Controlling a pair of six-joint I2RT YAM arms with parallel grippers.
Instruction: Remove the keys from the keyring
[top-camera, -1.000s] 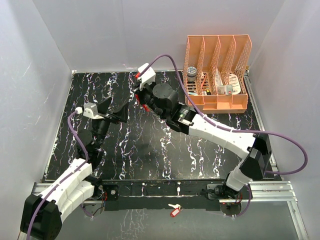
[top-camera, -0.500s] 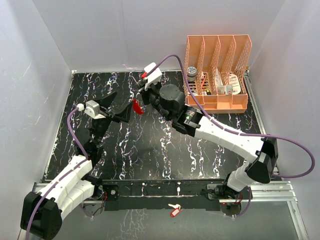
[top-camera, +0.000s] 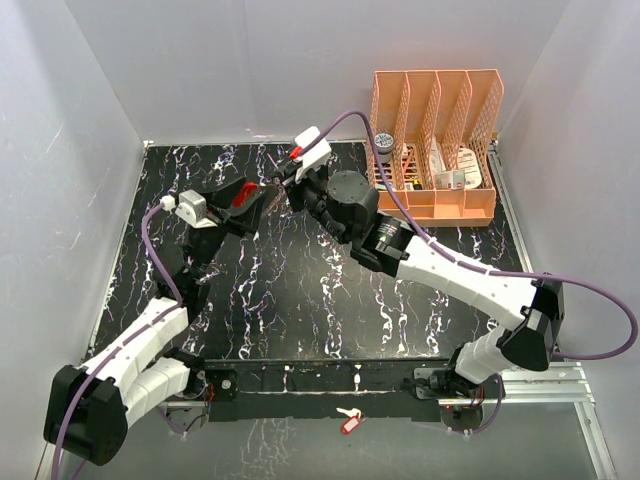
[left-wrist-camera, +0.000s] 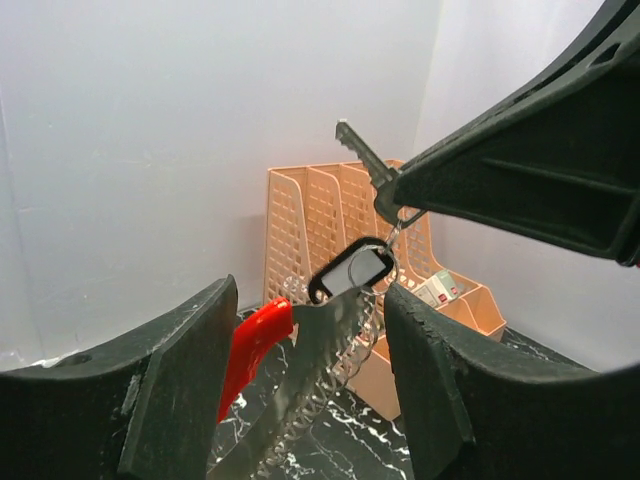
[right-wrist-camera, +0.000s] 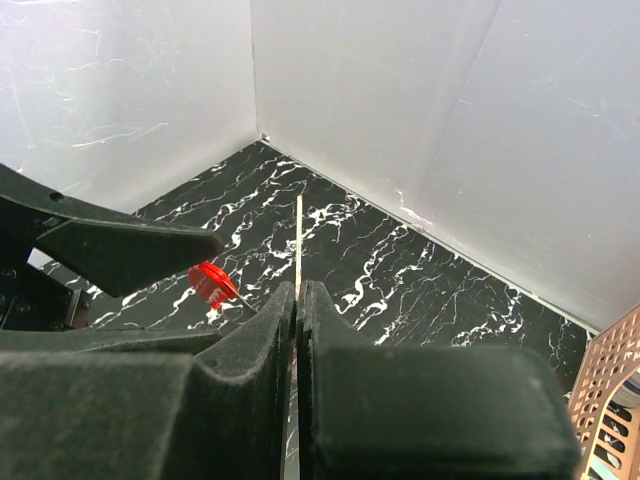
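Observation:
The keys (left-wrist-camera: 315, 360), silvery and toothed, hang in the air with a black-framed tag (left-wrist-camera: 352, 270) and the keyring's red piece (left-wrist-camera: 255, 335). The red piece also shows in the top view (top-camera: 243, 193) and the right wrist view (right-wrist-camera: 212, 283). My left gripper (top-camera: 250, 200) is open; its fingers (left-wrist-camera: 180, 380) stand wide apart on either side of the bunch. My right gripper (top-camera: 278, 183) is shut on one key (left-wrist-camera: 362, 158), seen edge-on between its pads in the right wrist view (right-wrist-camera: 300, 235), and holds the bunch up by it.
An orange file organiser (top-camera: 435, 145) with small items stands at the back right. A lone pale key with a small red tag (top-camera: 348, 420) lies on the front rail. White walls close in the black marbled table (top-camera: 300, 310).
The red piece and keys have moved left, from under the right gripper to between the left gripper's fingers. The left gripper has risen towards the back. The right gripper has shifted slightly right.

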